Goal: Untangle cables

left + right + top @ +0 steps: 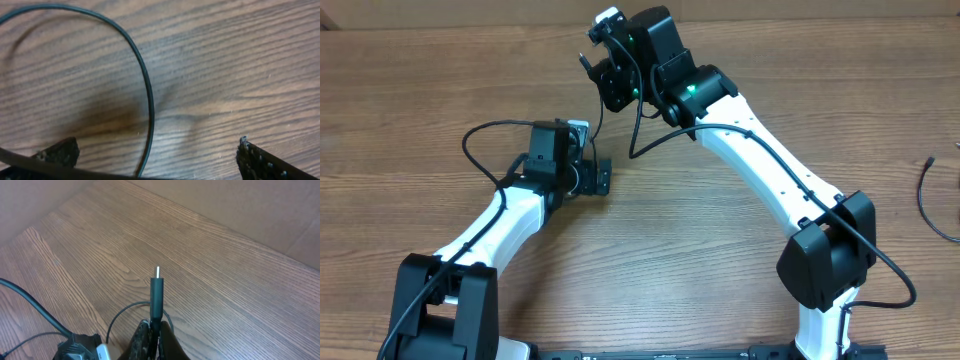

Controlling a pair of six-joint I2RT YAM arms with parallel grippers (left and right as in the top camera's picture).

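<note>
Plug end of the thin black flexible cable (157, 297), silver tip upward, is pinched in my right gripper (152, 332), jaws narrow around it, raised over the brown wood-grain table (225, 280). My left gripper (156, 150) stands wide and empty, low over the table; a curve of thin black cord (147, 95) runs down between its fingertips (60, 152), nearer one of them.

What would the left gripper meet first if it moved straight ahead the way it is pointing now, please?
Probably the thin black cable crossing between the open jaws of the left gripper, with the wooden table behind it; depth is hard to judge.
</note>
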